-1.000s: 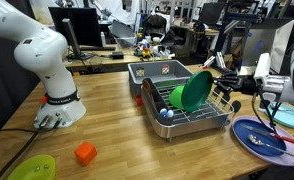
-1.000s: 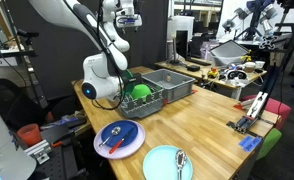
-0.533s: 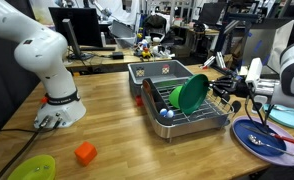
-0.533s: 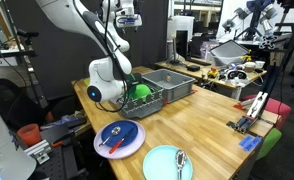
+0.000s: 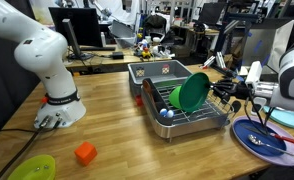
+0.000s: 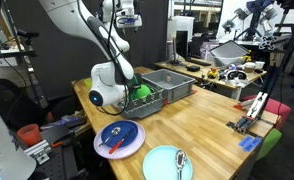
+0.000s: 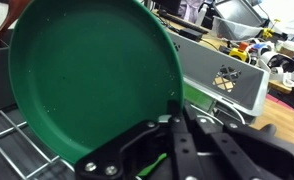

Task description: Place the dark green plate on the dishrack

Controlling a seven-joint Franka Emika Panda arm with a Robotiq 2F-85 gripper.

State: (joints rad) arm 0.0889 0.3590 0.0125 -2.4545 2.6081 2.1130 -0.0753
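Evidently the dark green plate [image 5: 193, 92] was stood on edge and tilted over the wires of the dishrack [image 5: 197, 118], its lower rim down among the prongs as far as could be told in an exterior view. In the wrist view most of the picture was filled by its face. The plate was pinched at its rim by the gripper [image 7: 176, 112], whose jaws were closed tight on the plastic edge, so that the plate lay directly ahead of the fingertips and spread up and to the left of them in the wrist view. The placing step was judged to be nearly done: the plate was at the rack but not yet released. The next move was judged to call for the rim to be settled between two prongs, the jaws to be opened, and the gripper to be drawn back without the plate being dragged or tipped. Just behind the rack a grey tub [image 5: 159, 72] was seen, and a blue plate [image 5: 259, 136] lay apart on the wooden table [image 5: 117, 120].
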